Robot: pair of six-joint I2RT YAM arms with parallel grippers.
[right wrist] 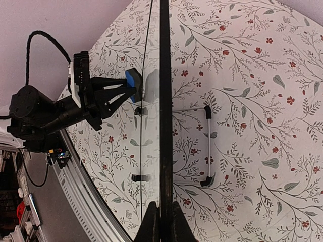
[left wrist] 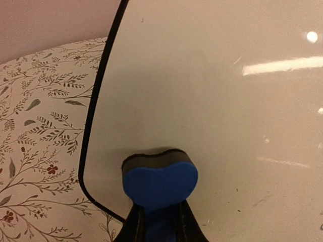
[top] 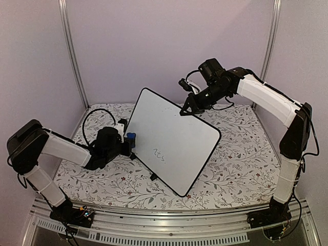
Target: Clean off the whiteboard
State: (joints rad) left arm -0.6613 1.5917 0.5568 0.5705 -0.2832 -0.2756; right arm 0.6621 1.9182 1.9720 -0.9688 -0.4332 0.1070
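Note:
The whiteboard (top: 174,138), white with a thin black frame, stands tilted on the flowered table, with grey handwriting (top: 160,154) near its lower left. My left gripper (top: 126,142) is shut on a blue eraser block (top: 131,138) at the board's left edge. In the left wrist view the eraser (left wrist: 159,182) presses its dark felt against the whiteboard (left wrist: 212,101) near the lower left corner. My right gripper (top: 185,110) is shut on the board's top edge; in the right wrist view its fingers (right wrist: 149,224) clamp the black frame (right wrist: 165,111), seen edge-on. The eraser (right wrist: 133,84) shows there too.
The flowered tablecloth (top: 241,154) covers the table. A black cable (top: 97,120) loops behind the left arm. The board's wire stand (right wrist: 208,146) rests on the cloth behind it. A metal rail (top: 169,218) runs along the near edge; purple walls enclose the back and sides.

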